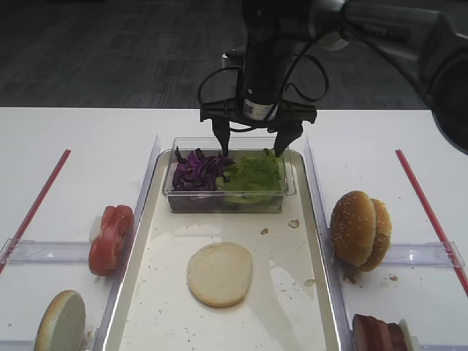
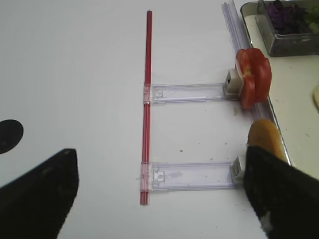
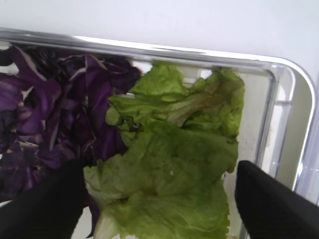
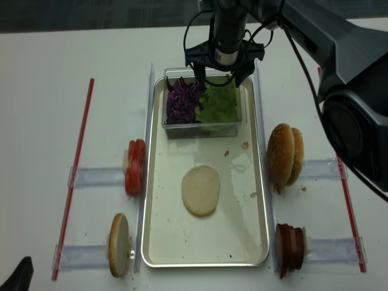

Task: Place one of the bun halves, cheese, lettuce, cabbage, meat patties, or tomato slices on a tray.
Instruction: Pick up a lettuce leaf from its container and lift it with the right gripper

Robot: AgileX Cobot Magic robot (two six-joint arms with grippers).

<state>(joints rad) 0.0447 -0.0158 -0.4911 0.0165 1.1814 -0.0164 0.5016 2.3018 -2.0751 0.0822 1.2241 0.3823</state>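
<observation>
Tray (image 1: 314,219) shiny metal; tub (image 1: 170,191) clear plastic; tomato slices (image 1: 111,238) glossy; lettuce (image 3: 174,164) crinkly.

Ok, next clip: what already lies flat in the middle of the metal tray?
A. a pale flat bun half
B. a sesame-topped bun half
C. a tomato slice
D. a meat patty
A: a pale flat bun half lies on the tray, while the tomato slices, the meat patties and the sesame buns stand outside its rim.
</observation>
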